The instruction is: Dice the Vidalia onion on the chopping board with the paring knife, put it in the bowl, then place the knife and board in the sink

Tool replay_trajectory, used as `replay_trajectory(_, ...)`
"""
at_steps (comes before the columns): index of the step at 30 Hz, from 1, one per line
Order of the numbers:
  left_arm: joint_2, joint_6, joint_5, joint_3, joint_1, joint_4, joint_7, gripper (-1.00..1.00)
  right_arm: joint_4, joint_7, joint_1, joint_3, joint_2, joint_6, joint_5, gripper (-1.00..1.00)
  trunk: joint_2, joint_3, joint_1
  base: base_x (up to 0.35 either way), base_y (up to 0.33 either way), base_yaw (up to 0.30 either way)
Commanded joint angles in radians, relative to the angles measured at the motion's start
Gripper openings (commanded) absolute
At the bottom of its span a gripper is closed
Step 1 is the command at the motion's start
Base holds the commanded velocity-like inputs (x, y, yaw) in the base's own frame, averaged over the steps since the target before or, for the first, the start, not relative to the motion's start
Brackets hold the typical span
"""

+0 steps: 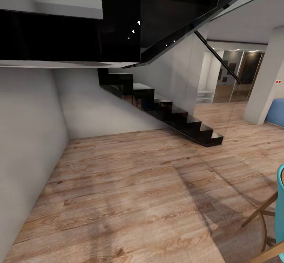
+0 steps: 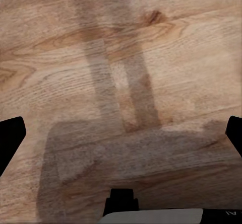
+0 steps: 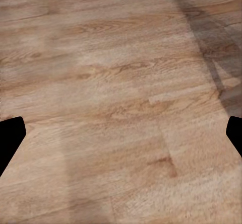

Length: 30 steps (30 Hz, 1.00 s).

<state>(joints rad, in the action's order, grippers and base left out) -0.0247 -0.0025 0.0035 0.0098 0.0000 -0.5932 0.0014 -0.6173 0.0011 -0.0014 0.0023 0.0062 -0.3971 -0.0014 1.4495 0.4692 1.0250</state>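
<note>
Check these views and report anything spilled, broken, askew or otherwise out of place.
Nothing stands out. The wood floor is unmarked, with shadows across it and no spill, the black staircase looks intact, and the teal chair stands upright. Both grippers, left gripper and right gripper, are open and hold nothing.

left end effector [image 2: 121, 133] spread wide, empty, right end effector [image 3: 121, 133] likewise

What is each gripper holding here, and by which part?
Nothing: the left gripper and right gripper have fingers spread wide over bare light wooden plank floor.
</note>
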Motion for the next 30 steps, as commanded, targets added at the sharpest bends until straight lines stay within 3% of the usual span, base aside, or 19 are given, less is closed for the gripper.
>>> replay_trajectory(1,-0.001,0.000,0.000,0.001,0.000,0.001,0.000,1.00,0.000,0.000,0.000,0.000,0.000,-0.004,0.000,1.00,0.000,0.001,0.000,0.000,0.000,0.000)
replay_trajectory(12,-0.003,-0.002,0.001,0.000,0.000,0.004,-0.001,1.00,0.001,-0.001,0.000,-0.002,0.001,-0.008,-0.001,1.00,0.000,0.000,0.000,0.000,0.000,-0.012)
replay_trajectory(30,-0.006,-0.002,0.001,-0.001,0.000,0.009,-0.006,1.00,0.002,-0.002,0.000,-0.004,0.000,-0.008,-0.003,1.00,0.000,-0.019,0.000,-0.041,0.012,-0.185)
